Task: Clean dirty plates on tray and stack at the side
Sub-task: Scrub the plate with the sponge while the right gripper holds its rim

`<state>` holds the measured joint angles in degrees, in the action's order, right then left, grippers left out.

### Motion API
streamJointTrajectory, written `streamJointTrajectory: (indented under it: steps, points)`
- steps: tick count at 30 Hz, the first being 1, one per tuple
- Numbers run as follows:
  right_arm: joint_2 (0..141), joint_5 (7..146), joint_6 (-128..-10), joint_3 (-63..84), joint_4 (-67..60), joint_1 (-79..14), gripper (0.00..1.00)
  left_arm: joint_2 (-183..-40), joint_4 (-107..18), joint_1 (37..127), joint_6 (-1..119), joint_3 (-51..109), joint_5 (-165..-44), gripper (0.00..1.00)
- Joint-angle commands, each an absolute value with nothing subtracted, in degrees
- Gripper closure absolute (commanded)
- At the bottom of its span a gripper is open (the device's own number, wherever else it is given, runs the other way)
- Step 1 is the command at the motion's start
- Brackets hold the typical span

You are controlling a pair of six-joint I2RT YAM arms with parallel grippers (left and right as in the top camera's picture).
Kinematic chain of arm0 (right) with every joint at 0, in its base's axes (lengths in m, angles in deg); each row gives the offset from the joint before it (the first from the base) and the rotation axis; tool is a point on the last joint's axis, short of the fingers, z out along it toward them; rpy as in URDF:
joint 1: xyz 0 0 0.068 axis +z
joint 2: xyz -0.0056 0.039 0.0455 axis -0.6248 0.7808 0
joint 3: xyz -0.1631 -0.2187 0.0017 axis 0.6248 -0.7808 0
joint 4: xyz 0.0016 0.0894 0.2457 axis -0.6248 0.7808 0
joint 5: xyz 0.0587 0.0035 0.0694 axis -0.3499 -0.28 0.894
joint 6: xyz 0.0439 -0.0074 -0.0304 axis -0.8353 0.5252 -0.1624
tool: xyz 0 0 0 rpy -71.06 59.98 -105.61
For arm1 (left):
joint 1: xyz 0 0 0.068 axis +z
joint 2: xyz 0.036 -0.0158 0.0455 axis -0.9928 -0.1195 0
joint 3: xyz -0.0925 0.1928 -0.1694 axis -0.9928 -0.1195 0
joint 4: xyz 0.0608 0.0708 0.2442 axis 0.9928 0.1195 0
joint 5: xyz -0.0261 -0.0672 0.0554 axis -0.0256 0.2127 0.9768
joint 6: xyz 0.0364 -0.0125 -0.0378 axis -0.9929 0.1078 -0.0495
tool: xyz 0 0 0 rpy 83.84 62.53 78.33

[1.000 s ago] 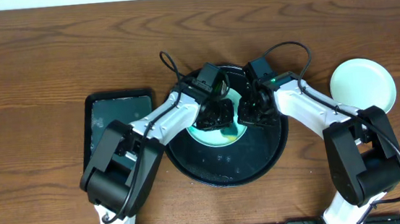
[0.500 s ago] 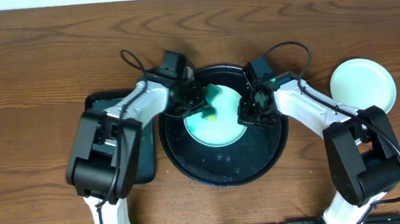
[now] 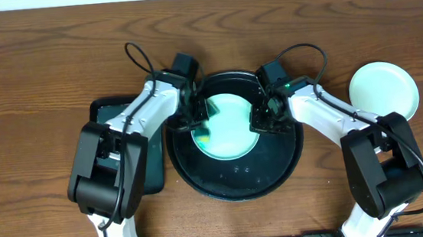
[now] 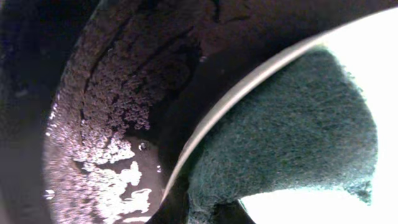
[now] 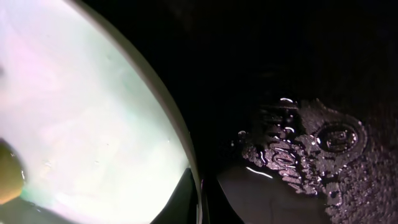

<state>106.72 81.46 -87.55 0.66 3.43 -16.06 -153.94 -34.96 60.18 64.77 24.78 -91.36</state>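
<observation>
- We found one plate (image 3: 231,128) lying in the round tray (image 3: 240,186).
- The sponge (image 4: 292,124) rested on that plate's left edge.
- A second plate (image 3: 383,88) sat on the table (image 3: 37,57), well right of the round tray.
- The rectangular tray (image 3: 108,120) lay just left of it.

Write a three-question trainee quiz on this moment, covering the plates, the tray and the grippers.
1. True or false: a lone plate sits on the table, outside the black tray.
2. The sponge rests on: A) the lone plate, B) the plate in the tray, C) bare wood.
3. Which gripper is at the right rim of the plate in the tray?
Key: 1 true. 2 B. 3 the right gripper.
</observation>
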Motion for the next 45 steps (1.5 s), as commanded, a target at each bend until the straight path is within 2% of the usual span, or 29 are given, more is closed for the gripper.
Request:
streamJointTrajectory:
  steps: [1,5,16,28,38,45]
  points:
    - [108.71,76.32,-86.63,-1.70,5.66,-16.23,0.99,-156.87,-29.04,58.58,60.33,21.46,-74.40,0.93]
    - [108.71,76.30,-86.58,-1.70,5.70,-16.23,0.99,-156.87,-27.82,54.65,58.12,21.46,-77.63,0.93]
    - [108.71,76.30,-86.61,-1.70,5.90,-16.23,0.99,-156.87,-28.15,44.09,54.60,21.46,-97.11,0.93]
    - [108.71,76.30,-86.37,-1.70,5.92,-16.23,0.99,-156.87,-36.39,43.52,53.99,21.46,-114.42,0.93]
    - [108.71,76.32,-86.17,-1.70,6.03,-16.23,0.99,-156.87,-46.35,43.52,58.89,21.46,-114.00,0.93]
    - [108.71,76.32,-86.19,-1.70,7.16,-16.23,0.99,-156.60,-47.90,45.82,66.60,21.46,-95.95,0.93]
